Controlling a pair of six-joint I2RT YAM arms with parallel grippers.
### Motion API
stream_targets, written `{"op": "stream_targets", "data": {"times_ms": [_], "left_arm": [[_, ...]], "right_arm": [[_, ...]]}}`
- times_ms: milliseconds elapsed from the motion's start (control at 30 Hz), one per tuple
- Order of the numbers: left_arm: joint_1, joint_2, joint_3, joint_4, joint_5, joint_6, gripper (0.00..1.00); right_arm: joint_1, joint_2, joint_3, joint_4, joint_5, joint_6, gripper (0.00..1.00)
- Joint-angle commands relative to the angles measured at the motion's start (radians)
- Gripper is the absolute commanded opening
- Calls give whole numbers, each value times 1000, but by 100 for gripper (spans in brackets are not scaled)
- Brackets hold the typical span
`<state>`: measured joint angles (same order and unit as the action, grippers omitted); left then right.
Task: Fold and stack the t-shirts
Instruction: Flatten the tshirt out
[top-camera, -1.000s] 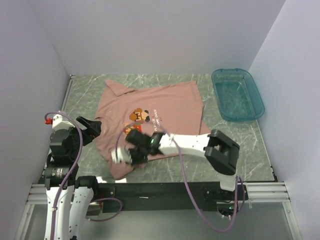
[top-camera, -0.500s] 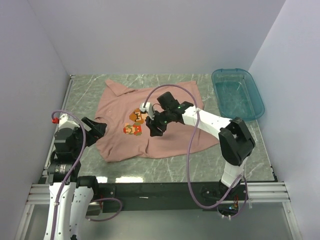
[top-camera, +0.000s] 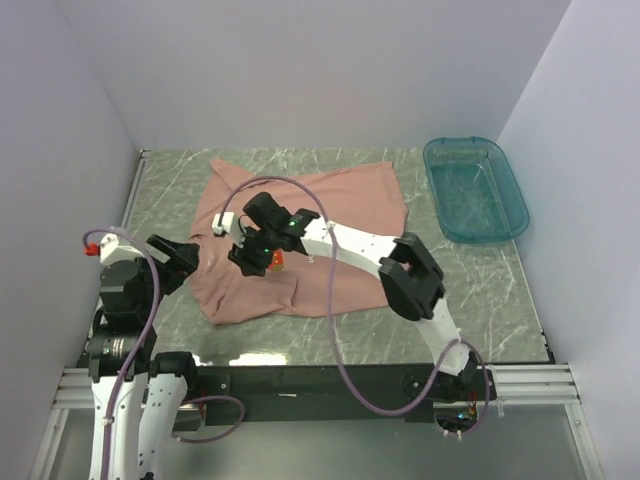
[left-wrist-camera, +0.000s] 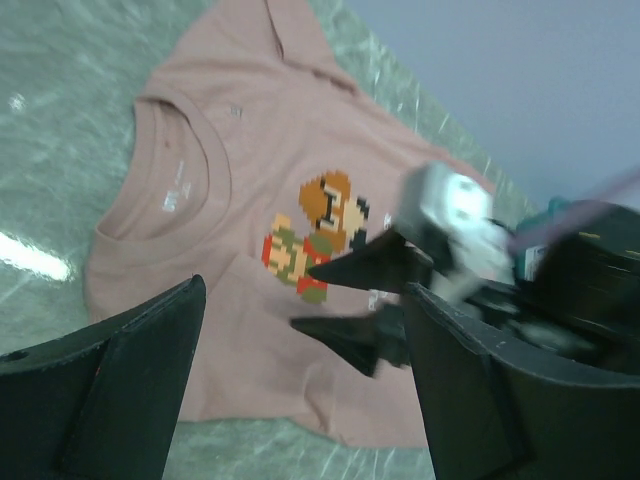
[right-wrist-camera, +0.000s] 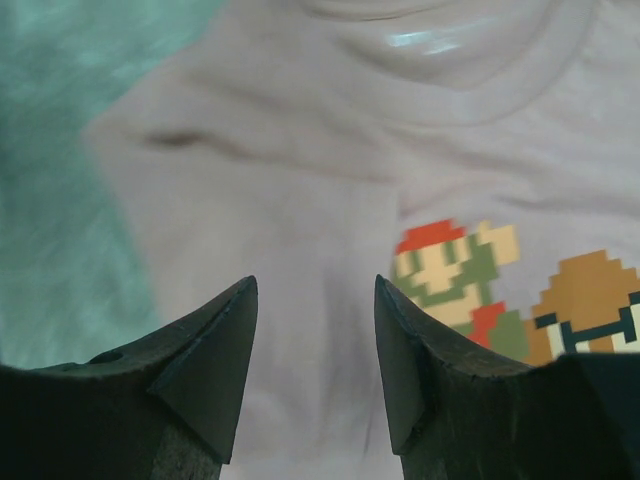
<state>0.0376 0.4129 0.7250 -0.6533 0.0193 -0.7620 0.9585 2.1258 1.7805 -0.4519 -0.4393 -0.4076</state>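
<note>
"T-shirt (top-camera: 345, 205) first: where does it lie?"

"Left of centre in the overhead view, print side up on the marbled table (top-camera: 490, 290), collar towards the left of the frame. Only one pink shirt shows. The teal tub (top-camera: 475, 190) sits well apart at the upper right with no shirt in it."

"Any fold made yet?"

"One: the shirt has its lower sleeve folded in. It looks spread nearly flat, with some rumpling at its lower left edge and one sleeve out at the top."

"And the tools?"

"The right gripper (right-wrist-camera: 312, 290) hovers over the chest, just beside the pixel print (right-wrist-camera: 455, 270). Its jaws are apart with only cloth below them, nothing pinched. The left gripper (left-wrist-camera: 300, 400) hangs at the lower left of the overhead view, near the collar side, jaws wide apart and bare."

"So how far along?"

"Early, I judge. The shirt seems laid out, but every fold after the first is still to do, and no stack exists."
</note>
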Motion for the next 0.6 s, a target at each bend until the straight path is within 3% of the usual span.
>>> {"op": "stream_targets", "data": {"times_ms": [0,400,567], "left_arm": [[-1,-25,74,-35,-99,-30,85],[-5,-23,67,-17,-73,-33,85],[-8,-23,53,-14,-74,-31,85]], "right_arm": [[-14,103,131,-19,114,147,57],[-17,226,181,-51,125,205,56],[-10,240,166,-51,99,204,48]]}}
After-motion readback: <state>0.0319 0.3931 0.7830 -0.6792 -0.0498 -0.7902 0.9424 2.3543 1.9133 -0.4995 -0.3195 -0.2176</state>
